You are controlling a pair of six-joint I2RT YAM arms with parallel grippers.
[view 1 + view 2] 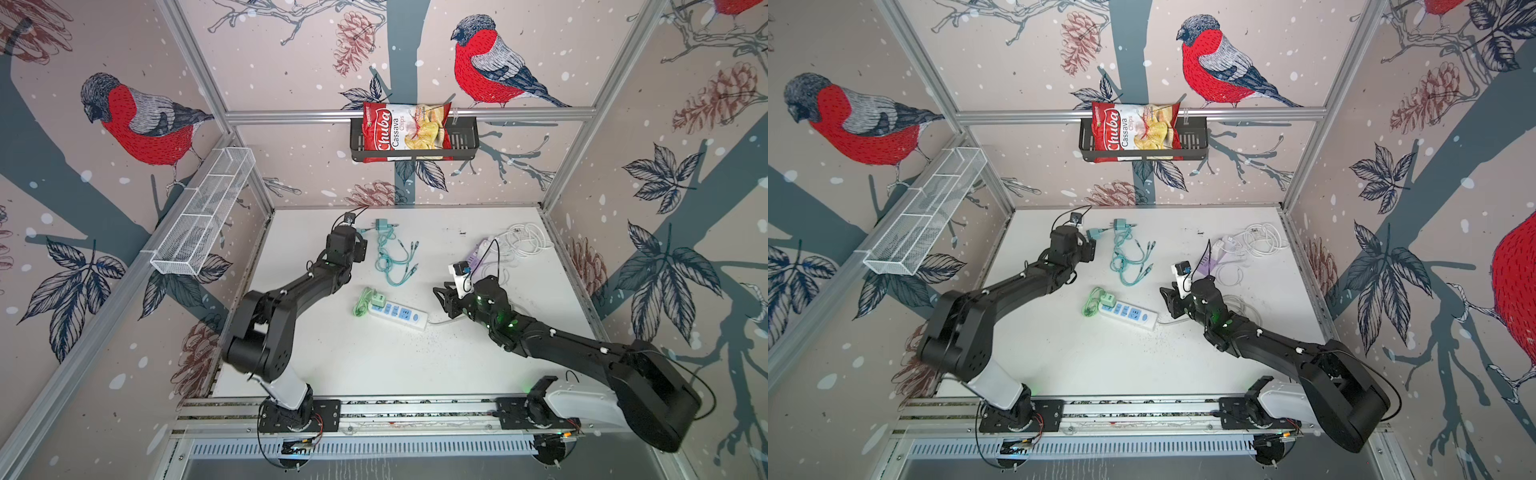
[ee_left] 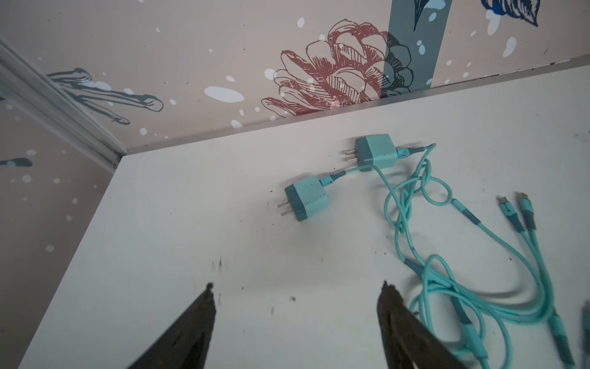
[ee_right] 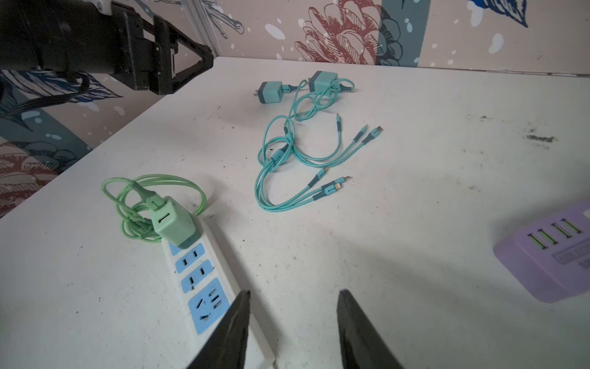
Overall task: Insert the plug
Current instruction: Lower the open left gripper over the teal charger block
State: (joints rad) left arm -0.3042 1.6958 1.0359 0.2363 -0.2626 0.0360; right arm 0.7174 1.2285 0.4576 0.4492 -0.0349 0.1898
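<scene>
Teal cube charger plug (image 2: 306,198) at far left lies beyond your wide-open, empty left pincer (image 2: 297,286): close across its flat sides, prongs clear; your right pincer (image 3: 293,292), part-open, holds nothing.

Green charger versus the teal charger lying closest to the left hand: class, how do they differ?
The green charger stands upright, plugged into the white power strip; the teal charger lies on its side, prongs bare. The green charger's cable is coiled tight; the teal charger's cable sprawls loose. Both are small cubes with a cable attached.
</scene>
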